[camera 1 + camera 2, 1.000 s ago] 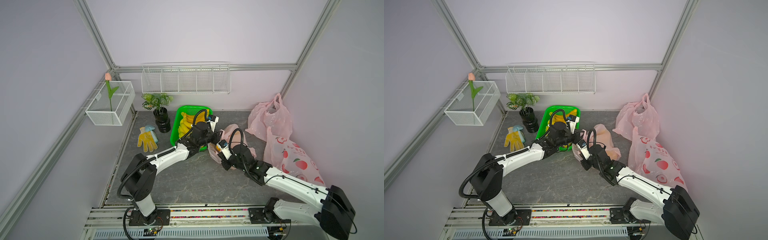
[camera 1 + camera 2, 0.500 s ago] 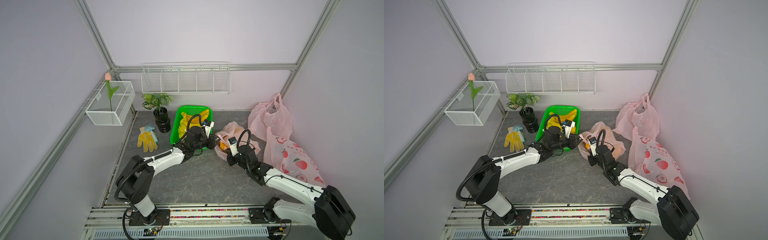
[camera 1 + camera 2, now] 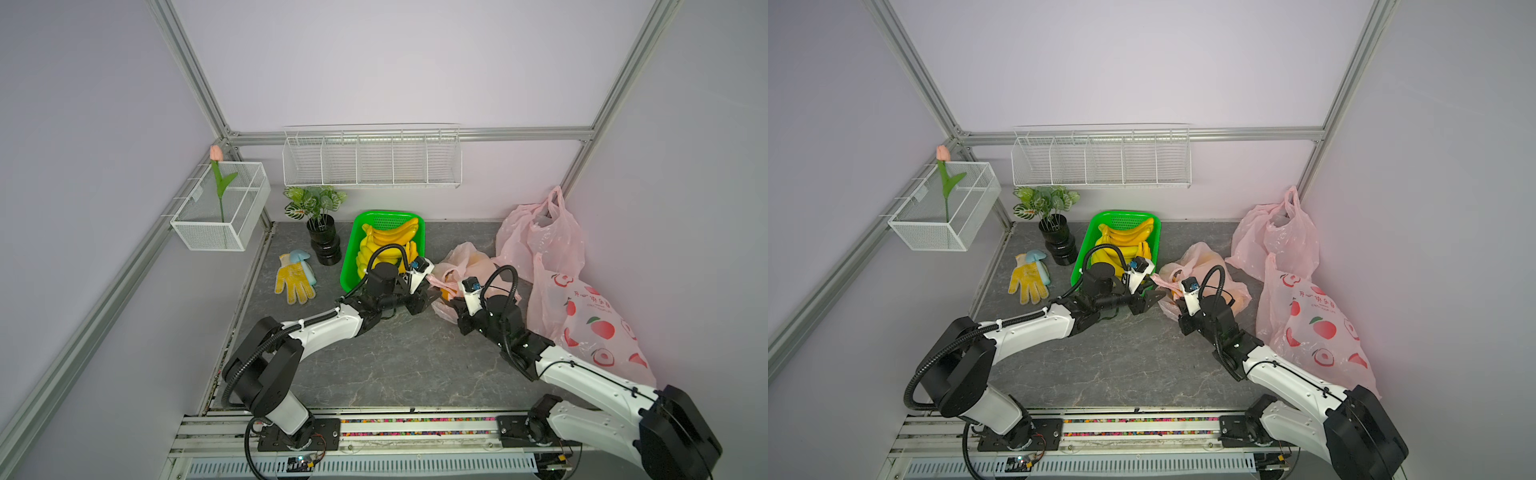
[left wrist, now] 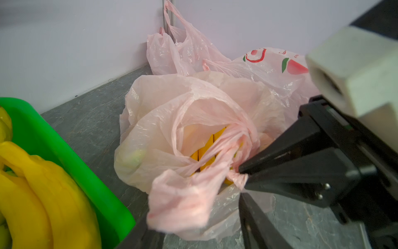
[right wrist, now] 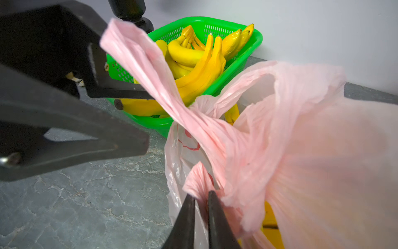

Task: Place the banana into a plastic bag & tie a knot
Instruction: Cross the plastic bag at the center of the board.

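Right claw point(image 5: 201, 202) pinches twisted handle point(image 5: 197, 183) of thin pink plastic bag point(image 4: 163, 120), likely anchoring for knot; left claw point(image 5: 148, 117) spread, second handle point(image 5: 140, 64) draped loose against it.

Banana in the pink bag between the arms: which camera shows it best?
Left wrist view: it looks into the open pink bag, showing the banana plainly. The right wrist view catches only yellow slivers; both top views show just a small yellow patch.
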Controlling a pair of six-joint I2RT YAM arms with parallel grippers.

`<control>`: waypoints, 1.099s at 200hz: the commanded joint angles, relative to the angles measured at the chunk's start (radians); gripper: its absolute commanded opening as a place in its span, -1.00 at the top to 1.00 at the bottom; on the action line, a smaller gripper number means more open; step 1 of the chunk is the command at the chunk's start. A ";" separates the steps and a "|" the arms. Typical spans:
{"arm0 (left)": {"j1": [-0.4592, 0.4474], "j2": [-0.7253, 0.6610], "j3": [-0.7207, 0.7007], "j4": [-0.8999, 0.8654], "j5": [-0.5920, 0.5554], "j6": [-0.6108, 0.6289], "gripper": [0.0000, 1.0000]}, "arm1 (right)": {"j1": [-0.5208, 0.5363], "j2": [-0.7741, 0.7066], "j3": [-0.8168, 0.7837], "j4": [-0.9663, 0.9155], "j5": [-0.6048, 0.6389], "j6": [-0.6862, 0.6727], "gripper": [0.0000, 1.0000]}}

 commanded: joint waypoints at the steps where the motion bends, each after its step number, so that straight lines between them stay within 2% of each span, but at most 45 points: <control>1: 0.000 -0.017 -0.016 0.128 0.083 0.195 -0.13 | -0.009 -0.024 -0.023 0.034 -0.020 -0.018 0.67; 50: -0.001 0.100 0.122 0.053 0.169 0.304 -0.23 | -0.014 -0.039 -0.042 0.060 -0.055 -0.031 0.66; 52: -0.001 0.104 0.125 0.052 0.172 0.312 -0.28 | -0.013 -0.039 -0.044 0.062 -0.056 -0.031 0.66; 54: -0.001 0.108 0.128 0.051 0.175 0.319 -0.43 | -0.013 -0.040 -0.045 0.063 -0.056 -0.031 0.66; 56: -0.001 0.111 0.131 0.049 0.178 0.326 -0.81 | -0.013 -0.040 -0.046 0.065 -0.059 -0.031 0.66; 57: -0.001 0.112 0.132 0.048 0.179 0.329 -0.91 | -0.014 -0.040 -0.047 0.066 -0.059 -0.031 0.66; 60: -0.001 0.117 0.138 0.045 0.187 0.337 -1.00 | -0.013 -0.041 -0.047 0.068 -0.060 -0.033 0.66; 84: 0.000 0.154 0.202 -0.036 0.238 0.377 -0.99 | -0.013 -0.041 -0.049 0.073 -0.066 -0.039 0.66; 115: -0.001 0.189 0.259 -0.086 0.249 0.385 -0.97 | -0.014 -0.041 -0.057 0.091 -0.076 -0.041 0.66; 131: -0.002 0.210 0.294 -0.136 0.261 0.401 -0.87 | -0.014 -0.041 -0.059 0.097 -0.078 -0.039 0.66; 153: -0.002 0.234 0.331 -0.195 0.282 0.412 -0.58 | -0.014 -0.042 -0.059 0.098 -0.080 -0.042 0.66; 173: -0.006 0.251 0.354 -0.246 0.285 0.432 -0.41 | -0.015 -0.050 -0.062 0.101 -0.076 -0.045 0.65; 220: -0.013 0.272 0.404 -0.369 0.293 0.486 -0.30 | -0.015 -0.050 -0.058 0.102 -0.079 -0.053 0.66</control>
